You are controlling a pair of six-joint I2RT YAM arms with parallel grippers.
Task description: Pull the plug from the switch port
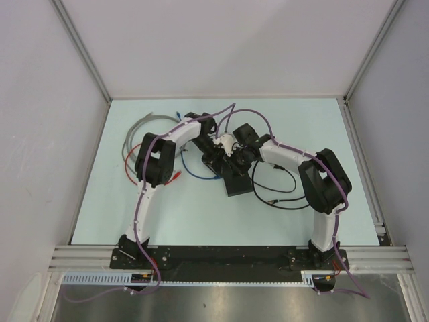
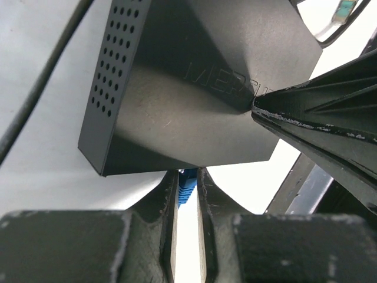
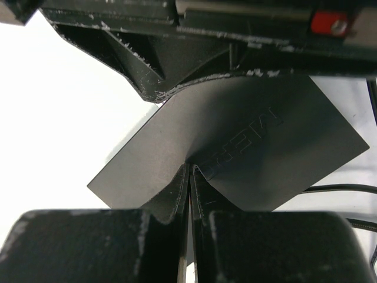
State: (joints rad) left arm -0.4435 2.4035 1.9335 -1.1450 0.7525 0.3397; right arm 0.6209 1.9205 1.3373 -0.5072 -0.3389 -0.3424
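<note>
Two grippers meet on the black box [image 2: 188,106]: the left gripper [image 2: 187,177] pinches the blue plug [image 2: 187,190] at its left edge; the right gripper [image 3: 189,174], fully closed, presses its top.

The switch [image 1: 236,182] lies on the bench [image 1: 301,127] near its middle. The left gripper [image 2: 187,174] sits at the switch's edge with the plug [image 2: 186,188] between its fingers. The right gripper [image 3: 189,172] touches the switch's top from the right. Loose cables [image 1: 142,134] lie toward the far left corner, and another cable [image 1: 276,196] lies right of the switch.
</note>
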